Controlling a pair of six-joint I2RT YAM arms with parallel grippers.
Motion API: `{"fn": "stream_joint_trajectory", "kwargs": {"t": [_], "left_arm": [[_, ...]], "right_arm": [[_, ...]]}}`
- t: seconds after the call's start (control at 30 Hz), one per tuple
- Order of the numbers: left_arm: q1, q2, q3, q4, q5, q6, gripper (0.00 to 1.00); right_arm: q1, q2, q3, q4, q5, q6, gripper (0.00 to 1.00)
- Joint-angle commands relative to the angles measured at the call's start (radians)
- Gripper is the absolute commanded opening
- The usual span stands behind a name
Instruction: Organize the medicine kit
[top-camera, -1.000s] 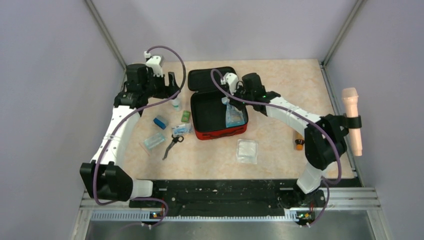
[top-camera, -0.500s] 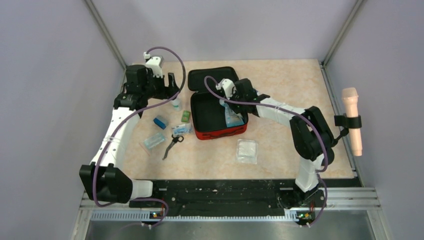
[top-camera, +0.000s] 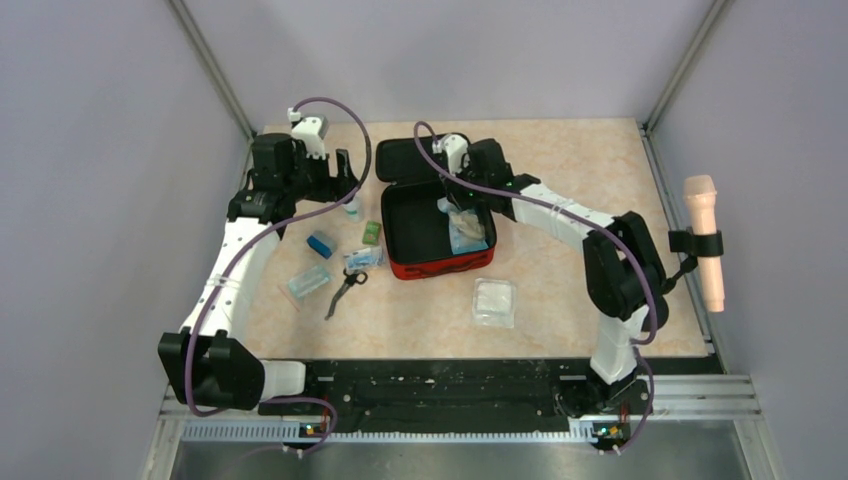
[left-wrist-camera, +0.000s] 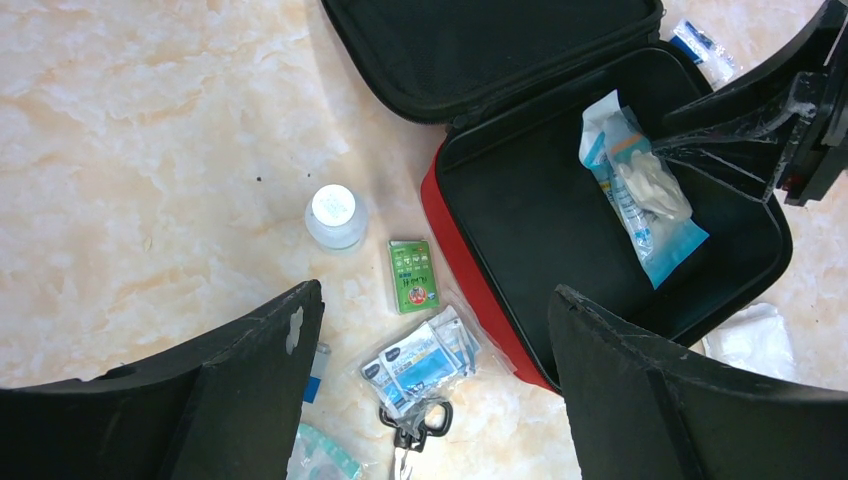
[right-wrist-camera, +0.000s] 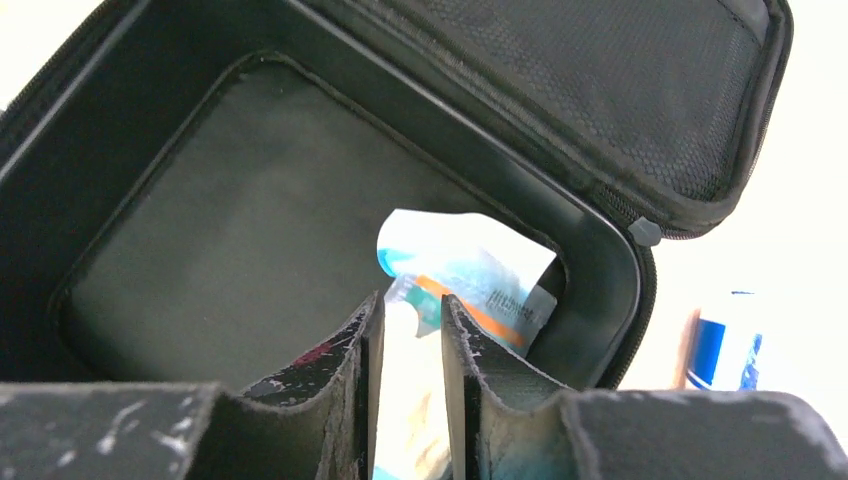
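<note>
The medicine kit (top-camera: 440, 268) lies open mid-table, a red case with black lining, its lid folded back. A blue-and-white packet (top-camera: 467, 230) rests in the right part of its tray (left-wrist-camera: 470, 260). My right gripper (top-camera: 458, 200) hangs just above that packet (right-wrist-camera: 470, 270), jaws a narrow gap apart and holding nothing; the kit's rim (right-wrist-camera: 600, 260) lies beyond the right gripper (right-wrist-camera: 405, 300). The left gripper (left-wrist-camera: 435, 295) hovers wide open and empty over the loose items left of the kit. In the left wrist view the right gripper (left-wrist-camera: 740, 130) stands over the packet (left-wrist-camera: 640, 200).
Left of the kit lie a small white bottle (left-wrist-camera: 335, 215), a green box (left-wrist-camera: 411, 275), a bag of alcohol wipes (left-wrist-camera: 425, 360), scissors (top-camera: 343, 290), a small blue box (top-camera: 320, 244) and a clear packet (top-camera: 308, 282). A gauze packet (top-camera: 494, 301) lies in front of the kit.
The right arm reached further over the kit's tray and its jaws parted from shut, leaving the blue packet lying in the case. The left arm stayed still.
</note>
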Motion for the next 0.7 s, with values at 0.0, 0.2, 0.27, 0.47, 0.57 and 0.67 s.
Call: {"fn": "stream_joint_trajectory", "kwargs": {"t": [0.0, 0.2, 0.27, 0.47, 0.57, 0.67], "left_arm": [[0.001, -0.027, 0.012, 0.043, 0.001, 0.005, 0.88], [0.002, -0.032, 0.019, 0.035, -0.011, 0.018, 0.88], [0.005, -0.033, 0.019, 0.033, -0.014, 0.020, 0.88], [0.010, -0.041, 0.011, 0.028, -0.019, 0.020, 0.88], [0.012, -0.042, 0.010, 0.030, -0.018, 0.020, 0.88], [0.013, -0.039, 0.011, 0.030, -0.016, 0.020, 0.88]], "right_arm": [[0.010, 0.057, 0.055, 0.029, -0.008, 0.063, 0.26], [0.020, 0.136, 0.096, 0.036, 0.039, 0.068, 0.39], [0.025, 0.149, 0.098, 0.034, 0.074, 0.060, 0.40], [0.038, 0.172, 0.049, 0.070, 0.243, 0.054, 0.28], [0.038, 0.178, 0.020, 0.080, 0.275, 0.047, 0.25], [0.038, 0.187, 0.002, 0.088, 0.290, 0.030, 0.23]]}}
